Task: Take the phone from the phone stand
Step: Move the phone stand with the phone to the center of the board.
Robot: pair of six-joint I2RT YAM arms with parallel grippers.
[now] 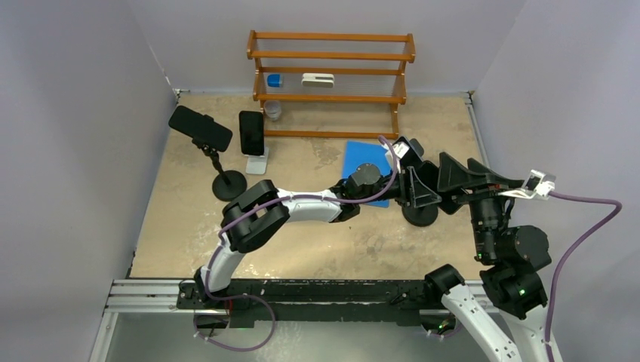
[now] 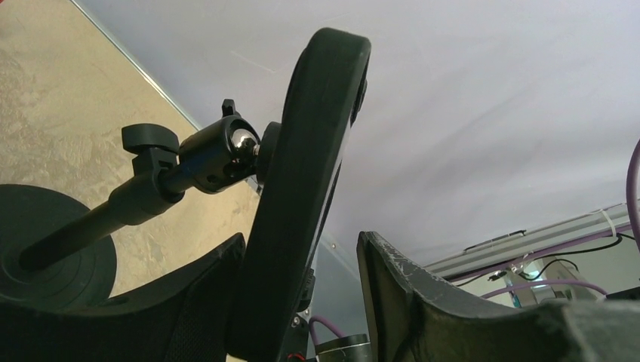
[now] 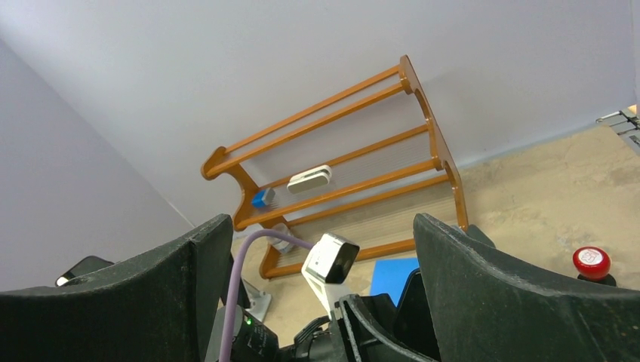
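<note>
One phone between part-open left fingers, unclamped | right fingers wide, empty | advise: clamp squarely, lift off phone stand

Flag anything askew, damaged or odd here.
Mostly fine. One finger of the left gripper has whitish scuffs along its inner edge. The phone sits angled to its stand at the ball joint, which looks intended. Nothing looks spilled or broken.

Wood rack, rear — blue mat, ctr.
</note>
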